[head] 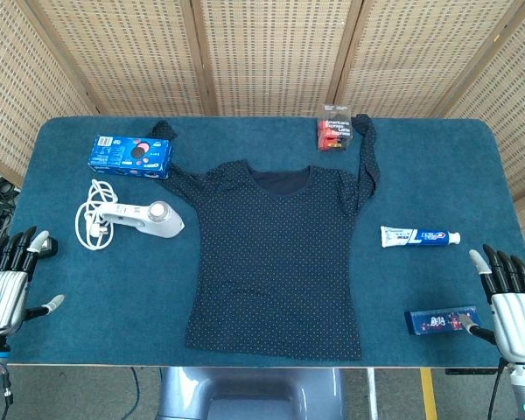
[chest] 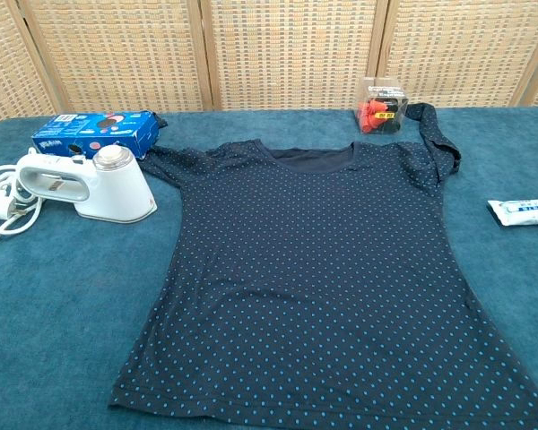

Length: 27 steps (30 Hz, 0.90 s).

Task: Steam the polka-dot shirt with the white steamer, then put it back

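The dark navy polka-dot shirt (head: 276, 258) (chest: 332, 287) lies flat in the middle of the blue table, neck toward the back, sleeves bent toward the back. To its left the white steamer (head: 144, 219) (chest: 88, 186) lies with its white cord (head: 92, 223) (chest: 0, 206) coiled beside it. My left hand (head: 9, 280) hovers at the table's front left edge, fingers apart and holding nothing, well left of the steamer. My right hand (head: 512, 302) hovers at the front right edge, also with fingers spread and holding nothing. Neither hand shows in the chest view.
A blue cookie box (head: 131, 156) (chest: 97, 134) lies behind the steamer. A red and black pack (head: 335, 134) (chest: 381, 114) stands at the back by the right sleeve. A toothpaste tube (head: 418, 236) (chest: 523, 211) and a small blue box (head: 444, 320) lie right of the shirt.
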{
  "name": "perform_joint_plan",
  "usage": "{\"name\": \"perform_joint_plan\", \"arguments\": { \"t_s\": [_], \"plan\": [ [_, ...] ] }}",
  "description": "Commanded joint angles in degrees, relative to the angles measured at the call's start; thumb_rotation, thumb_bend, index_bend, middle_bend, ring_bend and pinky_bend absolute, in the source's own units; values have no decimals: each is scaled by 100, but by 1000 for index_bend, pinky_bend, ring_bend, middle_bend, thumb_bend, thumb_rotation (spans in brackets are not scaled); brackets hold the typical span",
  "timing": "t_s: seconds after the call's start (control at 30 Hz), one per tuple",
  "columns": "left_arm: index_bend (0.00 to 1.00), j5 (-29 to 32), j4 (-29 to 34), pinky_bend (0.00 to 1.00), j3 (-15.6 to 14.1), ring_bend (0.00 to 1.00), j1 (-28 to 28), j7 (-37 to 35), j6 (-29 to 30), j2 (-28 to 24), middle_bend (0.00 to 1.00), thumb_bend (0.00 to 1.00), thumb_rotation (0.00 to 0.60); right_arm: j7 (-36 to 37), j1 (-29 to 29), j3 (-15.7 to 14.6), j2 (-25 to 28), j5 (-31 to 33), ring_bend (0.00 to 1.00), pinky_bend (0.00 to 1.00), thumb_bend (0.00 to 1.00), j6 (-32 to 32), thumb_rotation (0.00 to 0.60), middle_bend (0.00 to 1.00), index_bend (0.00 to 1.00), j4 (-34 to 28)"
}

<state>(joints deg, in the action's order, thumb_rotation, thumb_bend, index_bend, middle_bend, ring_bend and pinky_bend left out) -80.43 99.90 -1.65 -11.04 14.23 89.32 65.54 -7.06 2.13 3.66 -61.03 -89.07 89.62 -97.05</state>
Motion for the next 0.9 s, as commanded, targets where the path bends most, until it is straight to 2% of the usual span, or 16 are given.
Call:
{"name": "perform_joint_plan", "arguments": {
  "t_s": [0.03,0.23,0.47,0.63,0.77,0.9],
  "plan": [
    [0,-4,-12,0,24,0,6,-14,-41,-4,0,0,600,0,-2,-1,0,3,0,0,0,-1,600,0,16,-1],
    [0,15,-100,0,132,0,-90,-89,-237,19,0,0,600,25,-6,12,8,29,0,0,0,0,600,0,16,-9],
    [0,83,-836,0,587,0,-903,-312,-1294,289,0,0,600,-17,10,27,-11,77,0,0,0,-44,600,0,16,-5],
    [0,203,-2080,0,927,0,-1708,-744,-2365,817,0,0,600,-122,45,53,-58,164,0,0,0,-123,600,0,16,5],
    [0,-88,-3140,0,884,0,-2137,-1278,-2869,1231,0,0,600,-153,67,86,-86,260,0,0,0,-180,600,0,16,22],
    [0,-450,-4251,0,787,0,-2491,-1952,-3113,1669,0,0,600,-181,115,123,-129,414,0,0,0,-311,600,0,16,86]
  ]
}}
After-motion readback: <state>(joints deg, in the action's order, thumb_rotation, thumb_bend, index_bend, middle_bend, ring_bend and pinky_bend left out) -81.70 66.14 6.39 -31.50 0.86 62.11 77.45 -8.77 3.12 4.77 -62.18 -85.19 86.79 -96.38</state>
